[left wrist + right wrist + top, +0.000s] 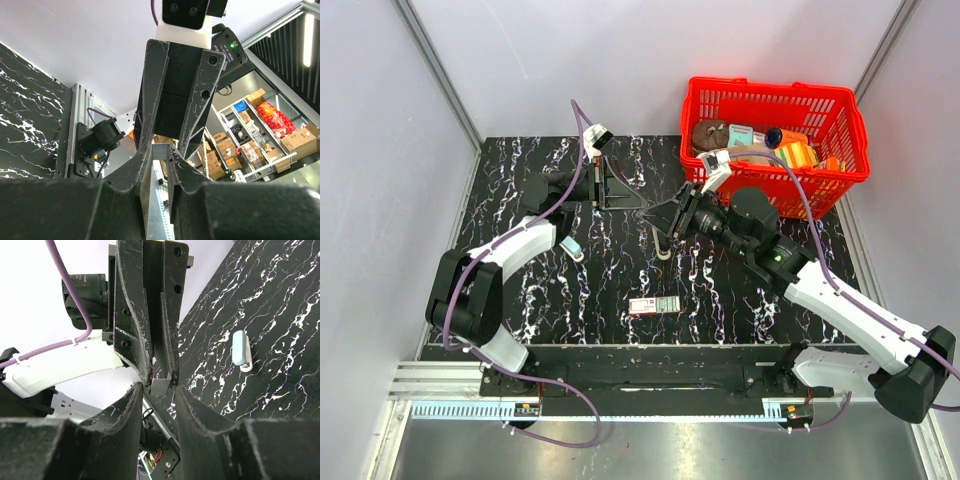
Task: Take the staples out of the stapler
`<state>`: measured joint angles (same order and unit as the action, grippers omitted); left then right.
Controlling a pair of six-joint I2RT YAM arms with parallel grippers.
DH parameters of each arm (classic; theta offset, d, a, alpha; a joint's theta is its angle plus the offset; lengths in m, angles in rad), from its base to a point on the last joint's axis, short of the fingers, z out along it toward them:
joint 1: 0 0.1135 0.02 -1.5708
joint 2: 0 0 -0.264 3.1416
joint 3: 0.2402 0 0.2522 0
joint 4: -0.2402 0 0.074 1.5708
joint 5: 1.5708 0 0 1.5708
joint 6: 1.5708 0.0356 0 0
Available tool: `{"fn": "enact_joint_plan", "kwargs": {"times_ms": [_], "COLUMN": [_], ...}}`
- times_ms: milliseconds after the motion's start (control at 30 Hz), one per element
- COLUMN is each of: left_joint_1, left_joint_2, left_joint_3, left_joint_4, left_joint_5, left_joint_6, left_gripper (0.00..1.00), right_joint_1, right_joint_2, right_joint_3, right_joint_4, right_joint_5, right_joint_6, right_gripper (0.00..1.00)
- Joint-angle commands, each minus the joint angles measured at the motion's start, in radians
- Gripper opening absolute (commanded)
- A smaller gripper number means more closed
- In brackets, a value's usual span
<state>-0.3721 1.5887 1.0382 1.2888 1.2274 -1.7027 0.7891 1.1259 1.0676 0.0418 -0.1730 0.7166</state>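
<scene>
My left gripper (638, 200) and right gripper (658, 217) meet tip to tip above the middle of the black marbled table. The left gripper (161, 153) is shut on a small silvery ribbed block (160, 151) that looks like a strip of staples. The block also shows in the right wrist view (162, 385). My right gripper (159, 391) is open, with its fingertips on either side of the block and small gaps left. No black and silvery stapler shows clearly in any view.
A pink-and-green flat box (654, 305) lies near the front. A small light-blue and white oblong object (573, 247) lies by the left arm, also seen from the right wrist (240, 349). A small whitish thing (663, 252) lies under the right gripper. A red basket (770, 88) with goods stands back right.
</scene>
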Motion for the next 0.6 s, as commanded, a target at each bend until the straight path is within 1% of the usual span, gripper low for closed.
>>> {"fn": "enact_joint_plan", "kwargs": {"times_ms": [0,433,500,567], "left_joint_1": [-0.004,-0.001,-0.002,-0.002], "left_joint_2": [-0.027,-0.035,-0.038,-0.039], "left_joint_3": [0.014,0.002,0.002,0.003], "left_joint_4": [0.274,0.276,0.273,0.264], "left_joint_5": [-0.026,-0.022,-0.017,-0.014], "left_joint_6": [0.006,0.014,0.017,0.023], "left_gripper": [0.17,0.18,0.19,0.24], "right_joint_1": [0.002,0.002,0.002,0.002], "right_joint_2": [-0.014,-0.026,-0.029,-0.034], "right_joint_3": [0.000,0.005,0.005,0.005], "right_joint_4": [0.066,0.078,0.076,0.067], "right_joint_5": [-0.020,0.026,0.026,0.030], "right_joint_6": [0.006,-0.008,-0.009,-0.012], "right_gripper": [0.37,0.25,0.22,0.20]}}
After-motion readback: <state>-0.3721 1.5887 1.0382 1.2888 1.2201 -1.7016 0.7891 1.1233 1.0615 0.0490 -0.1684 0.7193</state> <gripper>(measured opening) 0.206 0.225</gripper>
